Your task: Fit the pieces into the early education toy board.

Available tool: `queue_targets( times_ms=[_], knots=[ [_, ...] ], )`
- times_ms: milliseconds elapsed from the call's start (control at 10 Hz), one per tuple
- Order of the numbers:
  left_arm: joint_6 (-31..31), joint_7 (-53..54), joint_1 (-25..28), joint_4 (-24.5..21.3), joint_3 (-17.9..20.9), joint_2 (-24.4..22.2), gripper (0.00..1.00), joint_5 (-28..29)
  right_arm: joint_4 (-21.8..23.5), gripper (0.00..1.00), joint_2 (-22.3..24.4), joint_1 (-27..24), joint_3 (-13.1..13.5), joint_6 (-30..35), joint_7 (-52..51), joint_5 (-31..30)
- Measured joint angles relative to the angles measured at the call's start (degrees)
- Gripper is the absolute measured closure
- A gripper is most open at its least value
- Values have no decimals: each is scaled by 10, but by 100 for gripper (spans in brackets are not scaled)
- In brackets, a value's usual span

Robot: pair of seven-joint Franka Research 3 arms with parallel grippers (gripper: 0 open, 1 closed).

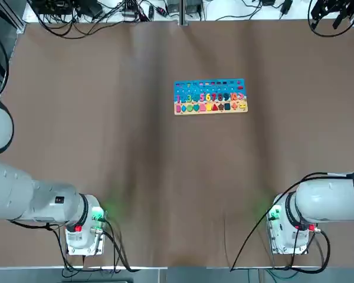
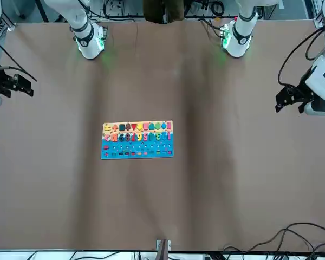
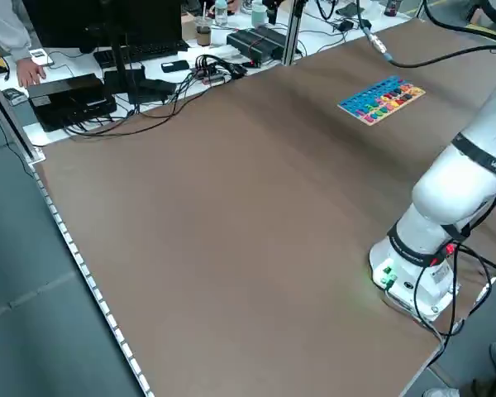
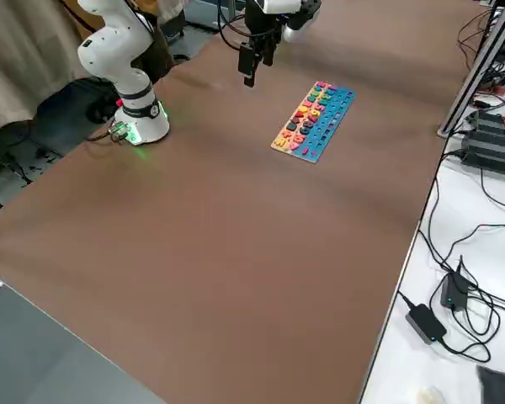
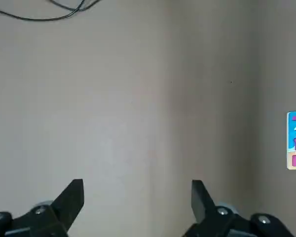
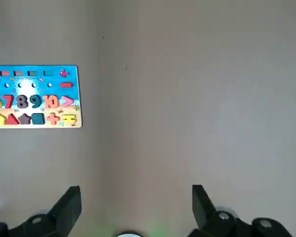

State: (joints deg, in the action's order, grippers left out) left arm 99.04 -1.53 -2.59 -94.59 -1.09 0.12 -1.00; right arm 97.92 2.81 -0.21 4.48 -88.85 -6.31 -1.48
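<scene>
Brown table (image 1: 106, 135) is being seen from overhead, the toy board (image 1: 210, 96) lying far from both bases. In the wrist views, left gripper (image 5: 137, 200) and right gripper (image 6: 136, 205) are being held open, empty, above bare table.

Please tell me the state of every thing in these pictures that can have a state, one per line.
early education toy board: flat on the table, rows look filled, nothing touching it.
left gripper: open, empty, above bare table.
right gripper: open, empty, above bare table.
table: brown surface; no loose pieces visible.

Both grippers (image 5: 137, 197) (image 6: 136, 202) raised, wide apart.
</scene>
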Motion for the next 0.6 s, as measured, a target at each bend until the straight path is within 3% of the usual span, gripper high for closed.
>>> queue_targets(
  times_ms=[200,600],
  knots=[
    [-29,0,1,27,0,17,4,0,0,1,0,0,0,0,0,0],
    [-32,0,2,30,0,27,4,0,0,1,0,0,0,1,0,0]
  ],
)
